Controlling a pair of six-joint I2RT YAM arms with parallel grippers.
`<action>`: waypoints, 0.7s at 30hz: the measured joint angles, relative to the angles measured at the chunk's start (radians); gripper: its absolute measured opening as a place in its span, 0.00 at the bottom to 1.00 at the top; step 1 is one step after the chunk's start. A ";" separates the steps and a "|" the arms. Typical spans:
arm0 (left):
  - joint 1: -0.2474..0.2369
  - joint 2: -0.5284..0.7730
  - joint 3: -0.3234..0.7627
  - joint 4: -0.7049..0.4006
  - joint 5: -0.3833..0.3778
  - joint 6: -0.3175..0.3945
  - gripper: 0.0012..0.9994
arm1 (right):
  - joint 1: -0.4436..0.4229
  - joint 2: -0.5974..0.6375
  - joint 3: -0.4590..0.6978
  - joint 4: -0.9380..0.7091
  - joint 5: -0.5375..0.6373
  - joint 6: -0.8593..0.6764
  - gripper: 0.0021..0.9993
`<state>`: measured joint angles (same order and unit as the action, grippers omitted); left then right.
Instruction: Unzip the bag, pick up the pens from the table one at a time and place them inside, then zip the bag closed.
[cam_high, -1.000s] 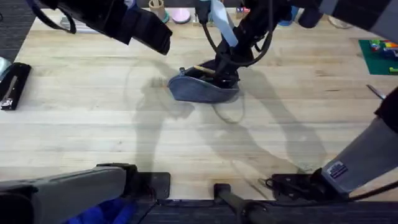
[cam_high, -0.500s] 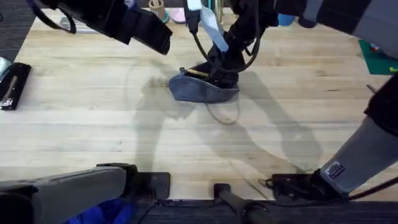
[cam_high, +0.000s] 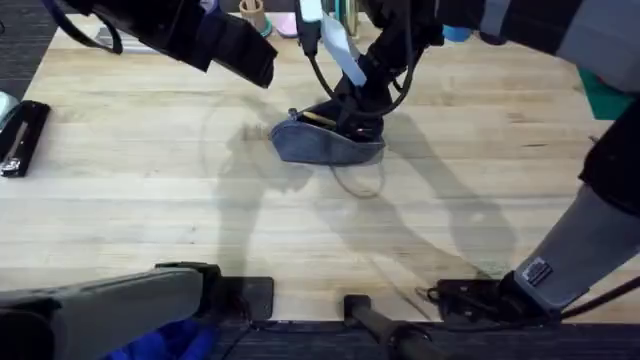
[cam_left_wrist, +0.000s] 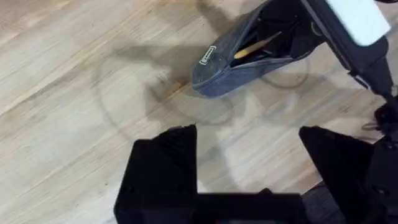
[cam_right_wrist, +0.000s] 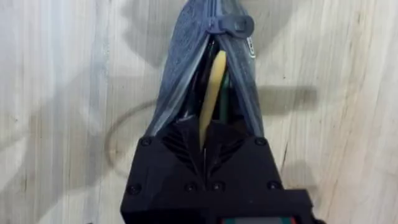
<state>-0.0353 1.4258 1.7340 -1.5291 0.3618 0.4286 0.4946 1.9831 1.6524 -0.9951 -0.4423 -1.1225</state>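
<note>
From overhead, you see the bag (cam_high: 325, 143) lying on the table (cam_high: 150, 190) toward the far edge, near the middle of its width. The zipper is open and the yellow pen (cam_high: 318, 118) lies inside the opening. Your right hand (cam_high: 358, 118) is down at the bag's right end, over the opening; from here you cannot tell whether it is clenched. Your left hand (cam_high: 245, 50) hangs above the far left part of the table, apart from the bag.

In the left wrist view, the left hand (cam_left_wrist: 249, 171) is released, its two black fingers (cam_left_wrist: 158, 171) spread wide with bare table between them. The bag (cam_left_wrist: 249, 62) lies farther off, gaping, with the yellow pen (cam_left_wrist: 256, 46) in it.

In the right wrist view, the right hand (cam_right_wrist: 208, 152) sits at the open mouth of the bag (cam_right_wrist: 180, 74). The yellow pen (cam_right_wrist: 212, 93) runs lengthwise inside, its near end at the fingers. The zipper pull (cam_right_wrist: 231, 25) rests at the bag's far end. Whether the hand grips the pen, you cannot tell.
</note>
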 joint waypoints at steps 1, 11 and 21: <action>0.000 0.000 0.000 0.000 0.000 0.000 1.00 | 0.000 0.000 0.000 -0.001 0.000 0.000 0.03; 0.000 0.000 0.000 0.000 0.000 0.000 1.00 | 0.000 0.000 0.000 0.001 0.000 0.000 0.03; 0.000 0.000 0.000 0.000 0.000 0.000 1.00 | 0.000 0.000 0.000 0.001 0.000 0.000 0.77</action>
<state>-0.0353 1.4258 1.7340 -1.5289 0.3618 0.4282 0.4946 1.9832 1.6524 -0.9940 -0.4423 -1.1225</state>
